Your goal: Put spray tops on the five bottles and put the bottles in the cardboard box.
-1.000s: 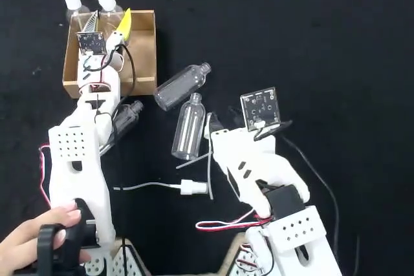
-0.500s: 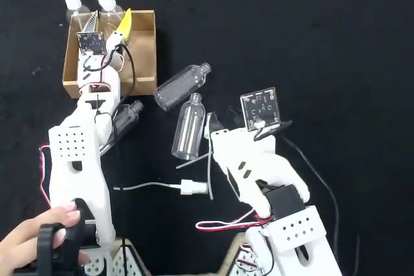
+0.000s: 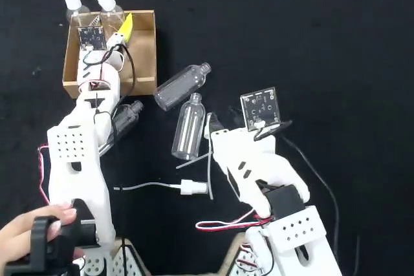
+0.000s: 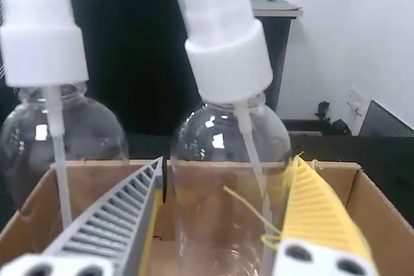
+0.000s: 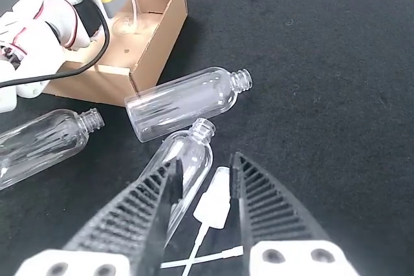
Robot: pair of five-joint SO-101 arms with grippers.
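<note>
Bottles with spray tops [image 3: 107,1] stand at the far end of the cardboard box [image 3: 145,50], with the left pincer [image 4: 228,163] spread wide around the right one. Near them, the right pincer [image 5: 206,159] hangs narrowly parted over a loose spray top [image 5: 213,203] on the table [image 3: 336,63], beside three uncapped bottles [image 3: 183,86].

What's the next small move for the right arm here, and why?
Probably close the right gripper on the spray top. Its fingers stand open on either side of that top, which lies loose beside an uncapped bottle. Whether the gripper first needs to drop lower is hard to tell from these views.
</note>
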